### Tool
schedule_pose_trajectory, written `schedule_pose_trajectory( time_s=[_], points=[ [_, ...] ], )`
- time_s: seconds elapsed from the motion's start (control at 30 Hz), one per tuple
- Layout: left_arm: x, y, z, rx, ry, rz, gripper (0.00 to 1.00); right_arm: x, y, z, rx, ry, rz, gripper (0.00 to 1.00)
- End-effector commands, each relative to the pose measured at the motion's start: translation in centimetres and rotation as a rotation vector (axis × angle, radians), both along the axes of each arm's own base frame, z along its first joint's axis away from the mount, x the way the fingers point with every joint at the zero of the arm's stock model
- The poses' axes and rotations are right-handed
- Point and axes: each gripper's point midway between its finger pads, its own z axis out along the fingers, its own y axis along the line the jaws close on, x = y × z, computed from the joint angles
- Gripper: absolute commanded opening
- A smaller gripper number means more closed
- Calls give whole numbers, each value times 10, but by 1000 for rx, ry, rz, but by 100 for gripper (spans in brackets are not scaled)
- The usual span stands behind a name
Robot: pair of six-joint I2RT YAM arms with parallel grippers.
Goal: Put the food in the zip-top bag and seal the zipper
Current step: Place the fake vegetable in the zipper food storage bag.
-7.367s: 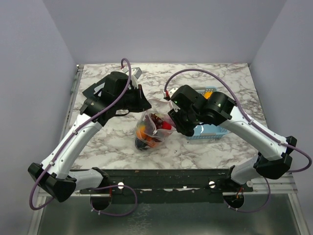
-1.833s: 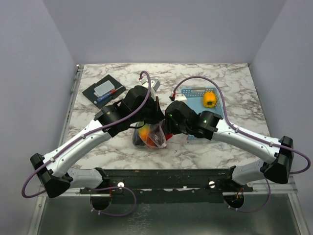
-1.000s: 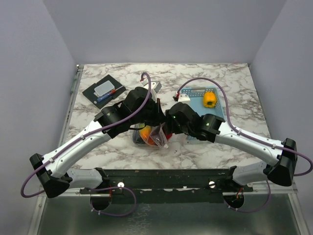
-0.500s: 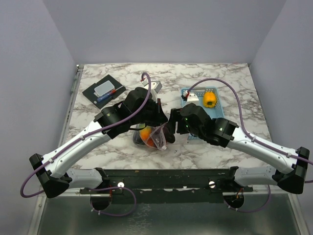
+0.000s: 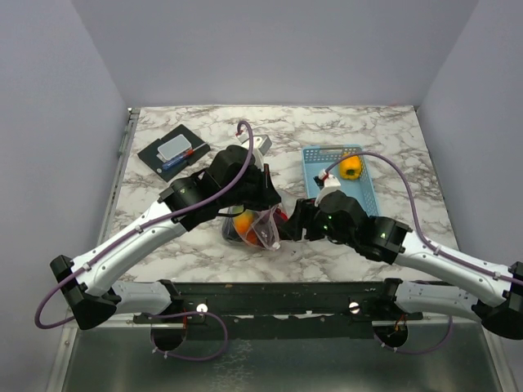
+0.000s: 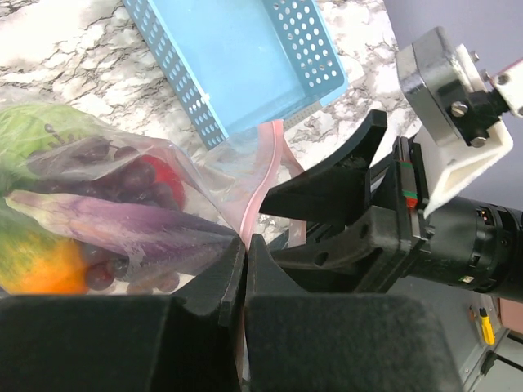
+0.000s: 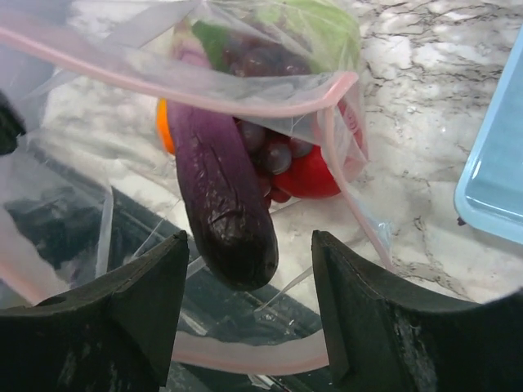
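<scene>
The right gripper (image 7: 249, 242) stood partly open, holding nothing, at the mouth of the bag (image 5: 260, 234) in the middle, the left gripper (image 6: 243, 249) pinched the bag's edge tight, the eggplant (image 7: 216, 188) could slip out if the bag tipped, a yellow piece (image 5: 350, 167) sat in the far-right basket (image 5: 372, 193), and no writing could be read.

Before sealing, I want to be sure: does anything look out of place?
Yes. A yellow piece sits in the blue basket, not in the zip-top bag. Also, a purple eggplant juts through the bag's open mouth, so the zipper likely cannot close over it.
</scene>
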Motion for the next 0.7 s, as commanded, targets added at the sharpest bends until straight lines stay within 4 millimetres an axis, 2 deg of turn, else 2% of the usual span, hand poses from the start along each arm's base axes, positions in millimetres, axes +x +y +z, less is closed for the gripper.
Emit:
schedule_pose_trajectory(
  time_s=[0.0, 0.17, 0.67],
  points=[
    [1, -11, 22, -68, -33, -19, 0, -9, 11, 15, 139, -11, 44, 66],
    [2, -12, 22, -66, -30, -16, 0, -14, 16, 12, 169, 3, 66, 66],
    [2, -13, 20, -62, -27, -18, 0, -15, 23, -22, 89, 47, 108, 65]
  ],
)
